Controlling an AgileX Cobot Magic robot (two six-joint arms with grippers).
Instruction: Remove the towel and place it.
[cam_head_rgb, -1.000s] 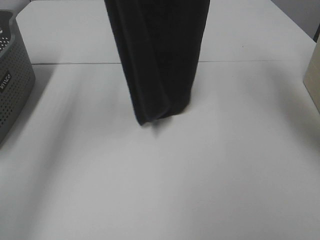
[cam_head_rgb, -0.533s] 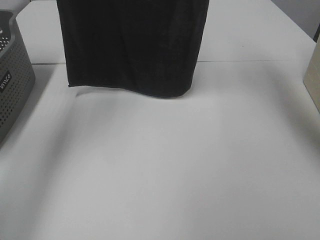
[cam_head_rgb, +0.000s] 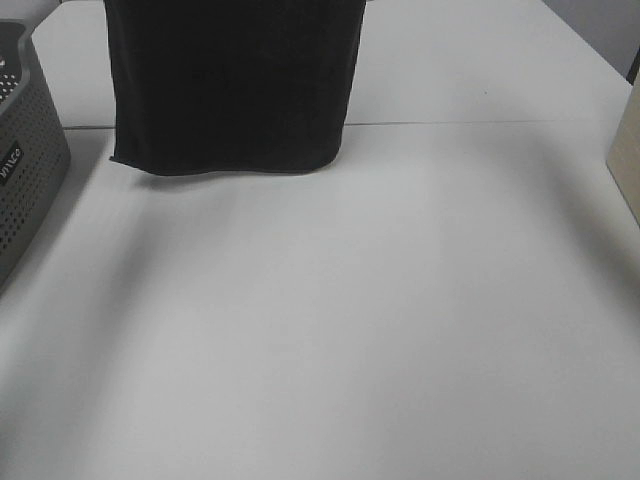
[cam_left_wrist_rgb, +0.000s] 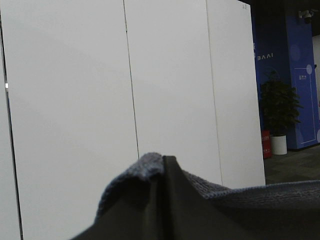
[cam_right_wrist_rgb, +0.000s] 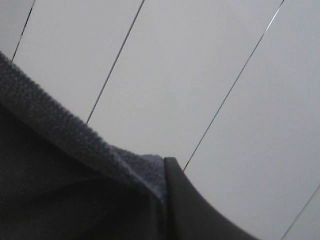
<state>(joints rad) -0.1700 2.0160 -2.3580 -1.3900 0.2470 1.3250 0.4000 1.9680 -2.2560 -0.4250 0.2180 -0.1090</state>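
Note:
The towel is near-black terry cloth. It hangs spread out flat from above the top edge of the exterior high view, over the far middle-left of the white table. Its lower hem hangs just above the table. Both grippers are out of that view. In the left wrist view my left gripper is shut on a pinched edge of the towel. In the right wrist view my right gripper is shut on another edge of the towel.
A grey perforated basket stands at the table's left edge, close to the towel's left side. A beige box shows at the right edge. A seam runs across the table behind the hem.
The towel hung as a narrow folded strip near the middle. It has since spread wide, shifted left toward the basket, and its lower hem has risen.

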